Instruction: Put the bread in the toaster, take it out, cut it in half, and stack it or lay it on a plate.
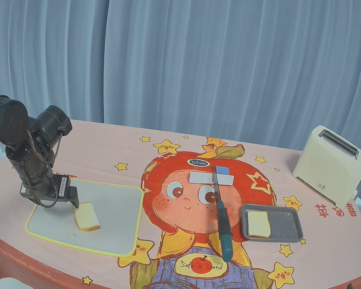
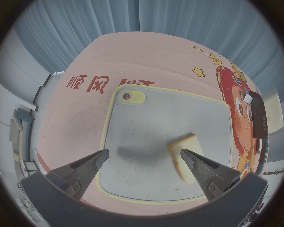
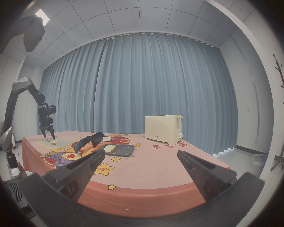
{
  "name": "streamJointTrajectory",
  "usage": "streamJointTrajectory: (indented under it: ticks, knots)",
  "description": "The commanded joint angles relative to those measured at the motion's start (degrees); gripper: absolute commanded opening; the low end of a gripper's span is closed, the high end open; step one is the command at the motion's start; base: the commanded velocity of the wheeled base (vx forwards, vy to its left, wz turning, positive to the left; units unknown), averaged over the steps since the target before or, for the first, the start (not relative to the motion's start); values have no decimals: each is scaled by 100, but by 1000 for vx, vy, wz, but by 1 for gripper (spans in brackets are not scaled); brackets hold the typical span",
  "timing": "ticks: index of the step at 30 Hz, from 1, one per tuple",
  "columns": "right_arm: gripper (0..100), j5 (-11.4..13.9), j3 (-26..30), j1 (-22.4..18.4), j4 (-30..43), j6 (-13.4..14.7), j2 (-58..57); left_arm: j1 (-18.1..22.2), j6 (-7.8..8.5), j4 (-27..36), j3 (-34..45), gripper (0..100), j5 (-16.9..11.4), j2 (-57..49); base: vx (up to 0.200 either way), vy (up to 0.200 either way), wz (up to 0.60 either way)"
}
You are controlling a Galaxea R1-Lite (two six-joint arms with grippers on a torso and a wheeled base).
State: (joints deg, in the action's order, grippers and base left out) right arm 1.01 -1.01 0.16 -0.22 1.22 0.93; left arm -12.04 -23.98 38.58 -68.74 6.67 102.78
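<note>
From where I stand, the left hand [image 2: 144, 152] hangs released, its two dark fingers spread wide, low over the grey cutting board with the yellow rim [image 1: 112, 213] at the front left corner of the surface [image 1: 99, 148]. The pale half slice of bread with a brown crust [image 1: 87, 217] lies on that board near its middle. It sits under one finger rather than between the two, and I cannot quite tell whether that fingertip touches the crumb. The piece's long axis runs on a slant: one short end lies toward the board's left edge under the hand, and the other points at the board's front right corner. That offset is my worry. Closing here would likely shove the piece or pinch only a corner, and soft bread held by a corner tears, droops or drops; squeezed hard, it crushes. The way to the grey rectangular tray [image 1: 287, 223] near the front right, where a second pale half slice [image 1: 259, 224] already lies, crosses the teal-handled knife [image 1: 224, 212] propped on a small white and blue block [image 1: 202, 177], which a low carry could knock. The cream toaster [image 1: 331, 165] stands at the far right corner. The right hand [image 3: 141, 153] is released too, fingers apart, off the front right corner.
</note>
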Motion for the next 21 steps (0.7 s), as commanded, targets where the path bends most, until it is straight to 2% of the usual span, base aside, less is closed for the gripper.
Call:
streamJointTrajectory:
  ticks: [1,21]
  knots:
    - [100,4,101,2,-4,1,-93,0,-2,0,1,100,28,76,0,0,0]
    - [100,4,101,2,-4,1,-93,18,-28,9,-25,100,54,313,0,0,0]
